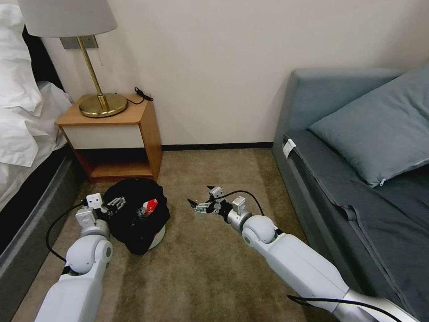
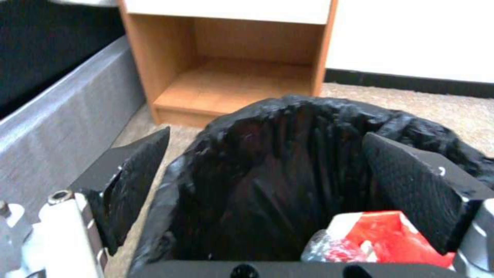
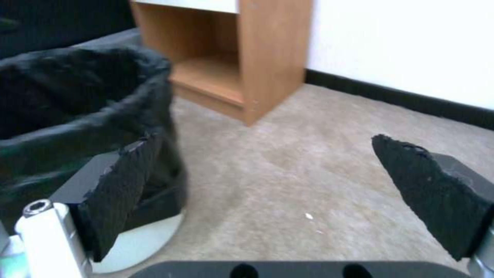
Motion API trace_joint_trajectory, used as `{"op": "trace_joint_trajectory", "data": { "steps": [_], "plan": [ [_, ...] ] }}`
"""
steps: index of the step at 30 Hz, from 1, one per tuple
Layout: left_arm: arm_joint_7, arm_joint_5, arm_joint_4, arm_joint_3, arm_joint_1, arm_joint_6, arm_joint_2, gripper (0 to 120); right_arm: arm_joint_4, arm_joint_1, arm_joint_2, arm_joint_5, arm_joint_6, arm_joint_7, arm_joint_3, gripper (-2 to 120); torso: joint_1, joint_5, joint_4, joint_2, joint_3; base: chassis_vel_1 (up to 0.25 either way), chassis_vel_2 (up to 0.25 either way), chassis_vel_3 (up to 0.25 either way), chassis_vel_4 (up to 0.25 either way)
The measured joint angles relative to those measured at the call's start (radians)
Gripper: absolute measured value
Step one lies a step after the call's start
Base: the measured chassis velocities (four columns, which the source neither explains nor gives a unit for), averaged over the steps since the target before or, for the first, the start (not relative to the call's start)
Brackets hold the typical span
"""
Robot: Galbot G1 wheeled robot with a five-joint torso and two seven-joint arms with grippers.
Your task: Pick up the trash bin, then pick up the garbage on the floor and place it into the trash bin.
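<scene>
The trash bin [image 1: 134, 223], white with a glossy black bag, stands on the carpet in front of the nightstand. A red packet [image 1: 150, 205] of garbage lies inside it, with a clear crinkled piece [image 2: 322, 247] beside the red packet [image 2: 391, 235]. My left gripper [image 1: 114, 203] is at the bin's near-left rim and open. In the left wrist view the left gripper [image 2: 268, 133] has one finger [image 2: 134, 185] outside the bag wall and the other inside. My right gripper [image 1: 201, 206] hovers low over the carpet just right of the bin [image 3: 77, 127], open and empty, as the right gripper [image 3: 266, 137] shows.
A wooden nightstand [image 1: 120, 134] with a brass lamp [image 1: 100, 105] stands against the wall behind the bin. The bed [image 1: 27, 134] runs along the left and a grey sofa [image 1: 357, 179] along the right. Bare carpet [image 1: 201, 268] lies between them.
</scene>
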Motion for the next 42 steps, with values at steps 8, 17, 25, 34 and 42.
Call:
{"op": "trace_joint_trajectory", "data": {
  "steps": [8,17,25,34,42],
  "plan": [
    [0.071,0.064,0.01,0.035,-0.001,-0.018,0.006,100,-0.001,-0.034,0.017,-0.004,-0.036,0.084,0.047,100,0.0,0.0,0.0,0.0,0.0,0.0,0.0,0.0,0.0],
    [0.117,0.085,0.021,0.067,-0.016,-0.023,0.024,100,-0.001,-0.069,0.028,-0.023,-0.045,0.143,0.077,100,0.0,0.0001,0.0,0.0,0.0,0.0,0.0,0.0,0.0],
    [0.14,0.089,0.035,0.089,-0.016,-0.028,0.007,100,-0.015,-0.081,0.037,-0.027,-0.053,0.18,0.116,100,0.0,0.0,0.0,0.0,0.0,0.0,0.0,0.0,0.0],
    [0.154,0.106,0.022,0.092,-0.008,-0.037,0.007,100,-0.026,-0.112,0.037,-0.033,-0.043,0.163,0.17,100,0.0,0.0001,-0.0001,0.0,0.0,0.0,0.0,0.0,0.0],
    [0.157,0.122,0.012,0.089,-0.002,-0.038,0.012,100,-0.029,-0.119,0.037,-0.045,-0.037,0.16,0.183,100,0.0,0.0,0.0,0.0,0.0,0.0,0.0,0.0,0.0]
  ]
}}
